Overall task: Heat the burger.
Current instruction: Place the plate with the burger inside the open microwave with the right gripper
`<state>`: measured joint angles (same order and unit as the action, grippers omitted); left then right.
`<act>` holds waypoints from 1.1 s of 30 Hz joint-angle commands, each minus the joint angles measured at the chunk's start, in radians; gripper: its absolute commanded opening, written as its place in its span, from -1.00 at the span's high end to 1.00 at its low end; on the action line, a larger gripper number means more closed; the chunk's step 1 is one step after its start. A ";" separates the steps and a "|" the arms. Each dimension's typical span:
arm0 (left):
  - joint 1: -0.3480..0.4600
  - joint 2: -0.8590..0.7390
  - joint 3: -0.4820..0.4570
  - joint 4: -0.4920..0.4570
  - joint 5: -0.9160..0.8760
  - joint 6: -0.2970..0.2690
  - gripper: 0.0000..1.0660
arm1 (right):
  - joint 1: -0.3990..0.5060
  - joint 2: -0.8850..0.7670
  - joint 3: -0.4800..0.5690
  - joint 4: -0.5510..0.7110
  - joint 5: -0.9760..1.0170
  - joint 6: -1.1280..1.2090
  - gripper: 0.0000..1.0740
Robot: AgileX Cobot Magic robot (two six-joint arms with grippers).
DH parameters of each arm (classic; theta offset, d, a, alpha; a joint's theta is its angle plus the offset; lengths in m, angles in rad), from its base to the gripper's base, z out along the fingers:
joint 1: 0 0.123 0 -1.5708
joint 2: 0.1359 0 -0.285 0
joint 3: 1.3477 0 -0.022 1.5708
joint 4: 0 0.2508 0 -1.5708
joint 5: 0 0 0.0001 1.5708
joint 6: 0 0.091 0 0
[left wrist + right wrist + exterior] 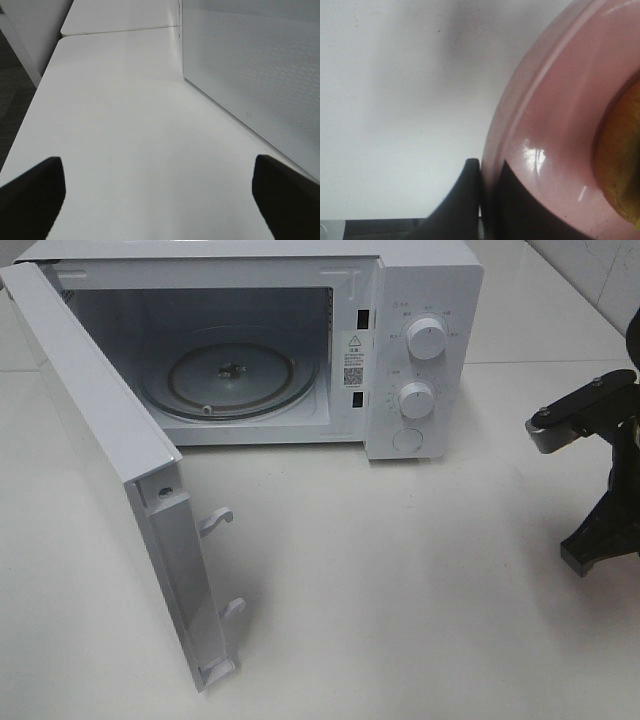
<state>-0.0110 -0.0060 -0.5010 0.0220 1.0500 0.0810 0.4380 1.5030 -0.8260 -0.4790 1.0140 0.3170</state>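
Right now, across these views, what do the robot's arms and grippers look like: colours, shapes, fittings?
The left gripper has two matte black, blunt fingers. The right gripper has dark, tapering fingers. From above, the right arm is black and angular, with small screws. No cables or markings show.

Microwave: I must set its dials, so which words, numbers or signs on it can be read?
No text is readable.
Sticker inside the microwave: warning triangle and code square, print too small.
Upper dial and lower dial: markings blurred.
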 commanded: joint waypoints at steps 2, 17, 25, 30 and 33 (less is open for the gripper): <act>-0.004 -0.022 0.003 -0.004 -0.009 -0.002 -0.77 | 0.059 -0.026 0.002 -0.053 0.083 0.010 1.00; -0.004 -0.022 0.003 -0.004 -0.009 -0.002 -0.77 | 0.287 -0.140 0.107 -0.047 0.102 0.034 1.00; -0.004 -0.022 0.003 -0.004 -0.009 -0.002 -0.77 | 0.407 -0.193 0.167 -0.047 0.134 0.052 1.00; -0.004 -0.022 0.003 -0.004 -0.009 -0.002 -0.77 | 0.482 -0.199 0.178 -0.047 0.155 0.069 1.00; -0.004 -0.022 0.003 -0.004 -0.009 -0.002 -0.77 | 0.531 -0.199 0.178 -0.047 0.158 0.081 1.00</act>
<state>-0.0110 -0.0060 -0.5010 0.0220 1.0500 0.0810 0.9620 1.3120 -0.6510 -0.4750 1.1350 0.3840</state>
